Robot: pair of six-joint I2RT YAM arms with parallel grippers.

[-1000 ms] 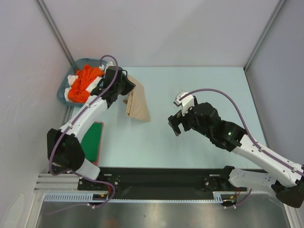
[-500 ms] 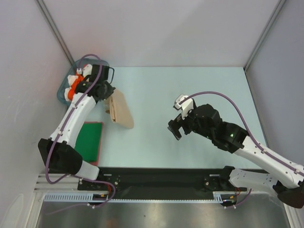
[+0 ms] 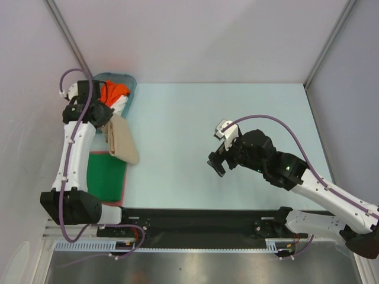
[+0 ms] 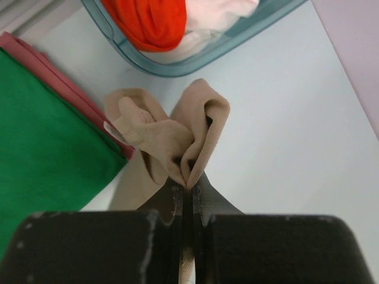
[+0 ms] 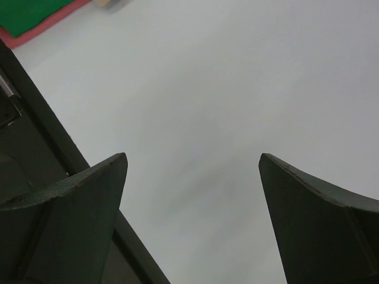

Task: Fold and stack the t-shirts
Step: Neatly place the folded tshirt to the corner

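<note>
My left gripper is shut on a bunched fold of the tan-beige t-shirt, which hangs from it beside the basket. Under and left of it lies a folded dark green t-shirt on top of a folded reddish t-shirt. An orange t-shirt and a white t-shirt lie crumpled in the basket. My right gripper is open and empty above the bare middle of the table.
The teal plastic basket stands at the far left corner by the left wall. A black rail runs along the near table edge. The green and reddish stack also shows in the right wrist view.
My left arm has swung left with the tan-beige shirt, from the table's left middle to beside the basket above the green stack. The right arm has barely moved.
</note>
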